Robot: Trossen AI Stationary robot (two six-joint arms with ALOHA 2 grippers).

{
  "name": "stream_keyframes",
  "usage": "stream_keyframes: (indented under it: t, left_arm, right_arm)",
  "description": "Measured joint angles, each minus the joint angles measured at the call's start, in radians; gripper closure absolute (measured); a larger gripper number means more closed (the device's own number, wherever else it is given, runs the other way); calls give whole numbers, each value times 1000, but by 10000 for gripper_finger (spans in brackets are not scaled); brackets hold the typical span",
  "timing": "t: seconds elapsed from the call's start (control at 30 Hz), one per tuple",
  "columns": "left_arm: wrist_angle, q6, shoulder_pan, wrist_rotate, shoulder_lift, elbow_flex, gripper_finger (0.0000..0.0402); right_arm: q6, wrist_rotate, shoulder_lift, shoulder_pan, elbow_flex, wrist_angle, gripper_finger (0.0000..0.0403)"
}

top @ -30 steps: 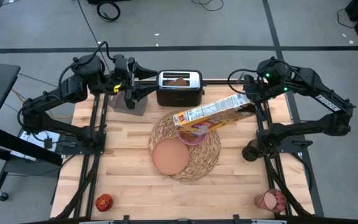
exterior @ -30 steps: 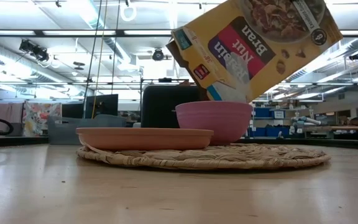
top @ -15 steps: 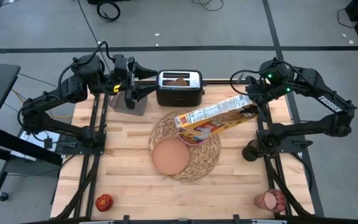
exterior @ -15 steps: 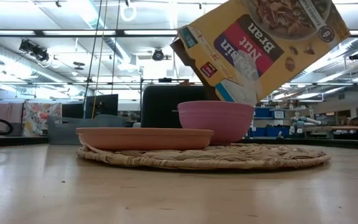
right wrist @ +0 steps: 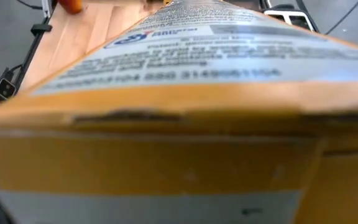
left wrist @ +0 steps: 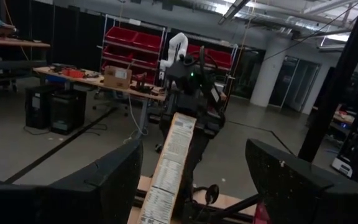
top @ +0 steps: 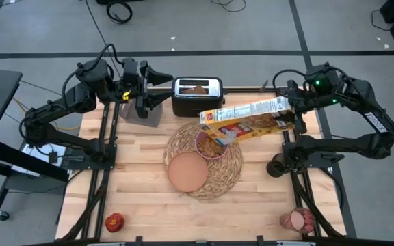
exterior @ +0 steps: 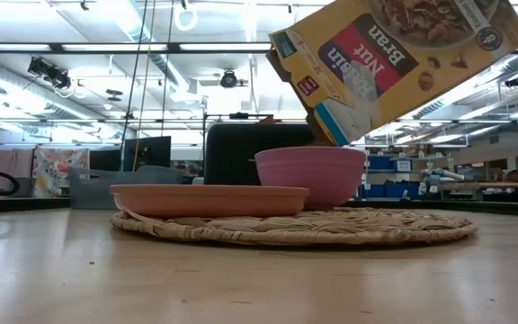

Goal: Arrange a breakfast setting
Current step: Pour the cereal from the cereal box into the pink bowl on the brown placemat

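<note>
Tilting the light, crushable cereal box point(top: 248, 119) beyond it over the pink bowl point(top: 212, 144), your right gripper point(top: 291, 108) clamps its base; left gripper point(top: 144, 93) waits open.

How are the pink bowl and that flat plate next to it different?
The pink bowl is deep and tall-walled; the salmon-tan plate is shallow and wide. The bowl is purplish pink, the plate orange-tan. The bowl sits toward the toaster with the tilted cereal box over it; the plate has nothing above it and looks bare. Both rest on the round woven placemat.
</note>
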Motion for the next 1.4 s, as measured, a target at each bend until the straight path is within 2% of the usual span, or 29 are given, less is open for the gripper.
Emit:
stream_keyframes:
  t: [0.3,0.57,0.73,0.9,1.13,1.4]
  left_arm:
    - [51,-20,0,0,0,0,111]
    - [141,-47,9,0,0,0,111]
    - [193,-53,9,-72,0,1,111]
    - [298,-53,10,-86,0,1,111]
    - [434,-41,9,-102,0,1,111]
    - [495,-10,10,-125,0,1,111]
  right_arm:
    - [72,-58,-92,-15,-105,59,195]
    - [111,-56,-180,-15,-181,106,195]
    - [149,-54,-256,-15,-246,167,195]
    - [195,-38,-334,-15,-294,204,195]
    - [262,-24,-408,-15,-304,307,195]
    - [317,-33,-435,-15,-303,368,195]
